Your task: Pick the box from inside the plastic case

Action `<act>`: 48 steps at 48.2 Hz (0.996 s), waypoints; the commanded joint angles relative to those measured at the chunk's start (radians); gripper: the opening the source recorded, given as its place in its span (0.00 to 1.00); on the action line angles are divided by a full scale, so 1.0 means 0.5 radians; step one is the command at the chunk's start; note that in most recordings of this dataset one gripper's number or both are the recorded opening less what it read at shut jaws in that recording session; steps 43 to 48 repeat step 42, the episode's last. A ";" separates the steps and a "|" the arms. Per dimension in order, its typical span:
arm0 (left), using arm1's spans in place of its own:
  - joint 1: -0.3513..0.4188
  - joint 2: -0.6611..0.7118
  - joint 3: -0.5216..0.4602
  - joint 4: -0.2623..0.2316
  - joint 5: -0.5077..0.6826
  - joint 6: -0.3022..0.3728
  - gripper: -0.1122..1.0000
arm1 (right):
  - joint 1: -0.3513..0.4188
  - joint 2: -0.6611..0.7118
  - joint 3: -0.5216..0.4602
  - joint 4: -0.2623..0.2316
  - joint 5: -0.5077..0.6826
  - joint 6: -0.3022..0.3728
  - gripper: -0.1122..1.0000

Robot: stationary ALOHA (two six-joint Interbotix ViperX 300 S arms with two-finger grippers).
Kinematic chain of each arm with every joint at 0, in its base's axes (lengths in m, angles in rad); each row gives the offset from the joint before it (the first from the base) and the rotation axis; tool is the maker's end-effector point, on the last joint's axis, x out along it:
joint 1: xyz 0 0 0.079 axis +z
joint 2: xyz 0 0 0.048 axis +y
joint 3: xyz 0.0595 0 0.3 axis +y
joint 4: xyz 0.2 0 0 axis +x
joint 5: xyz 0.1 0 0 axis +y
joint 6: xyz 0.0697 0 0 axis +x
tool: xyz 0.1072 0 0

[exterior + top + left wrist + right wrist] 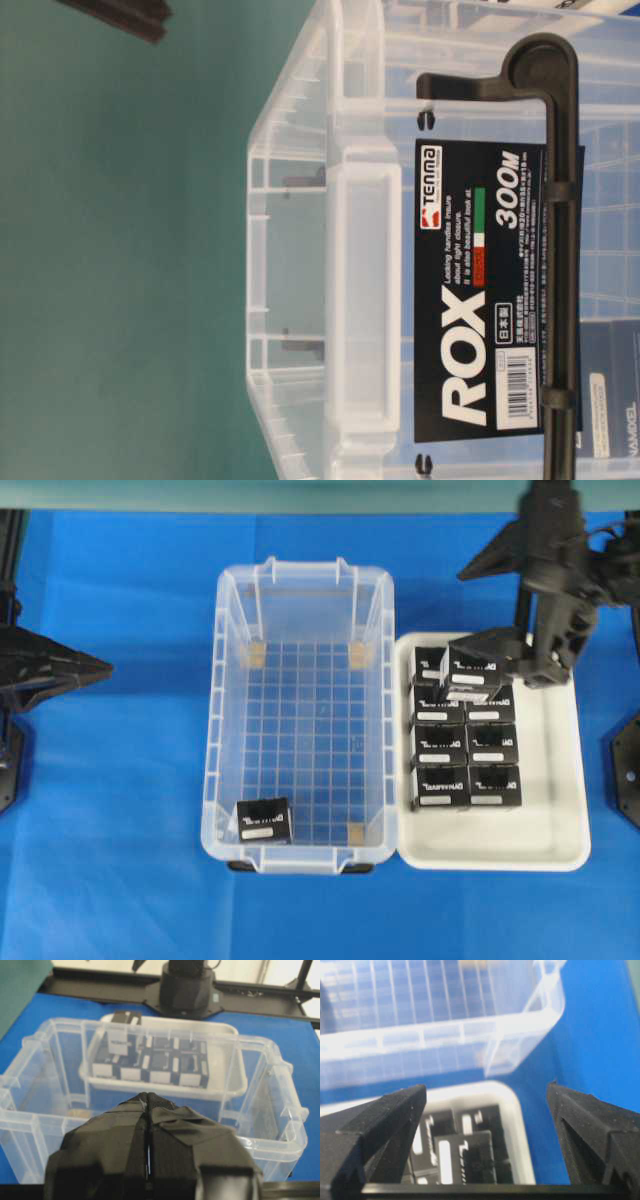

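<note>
The box (263, 821), a small black carton with a white label strip, lies inside the clear plastic case (226, 730) in its near left corner. It shows dimly through the case wall in the table-level view (610, 385). My left gripper (100, 666) is shut and empty, left of the case and outside it; its closed tips (148, 1097) face the case's long wall (30, 1125). My right gripper (505, 660) is wide open over the far end of the white tray (570, 780), above a tilted black carton (470, 670) that lies on top of the others (470, 1155).
Several identical black cartons (468, 760) fill the white tray to the right of the case, in rows. The near part of the tray floor is bare. Blue cloth (120, 830) covers the table around the case. The case's end wall carries a black ROX label (470, 300).
</note>
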 commanded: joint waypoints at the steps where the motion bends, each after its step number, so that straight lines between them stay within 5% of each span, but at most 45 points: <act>1: -0.003 0.018 -0.049 0.003 -0.009 0.003 0.04 | 0.031 -0.107 0.049 0.018 -0.098 0.028 0.98; 20: -0.003 0.018 -0.046 0.003 -0.009 0.006 0.04 | 0.120 -0.506 0.215 0.015 -0.212 0.129 0.98; 48: -0.003 0.018 -0.046 0.003 -0.009 0.006 0.04 | 0.383 -0.540 0.242 0.025 -0.279 0.242 0.98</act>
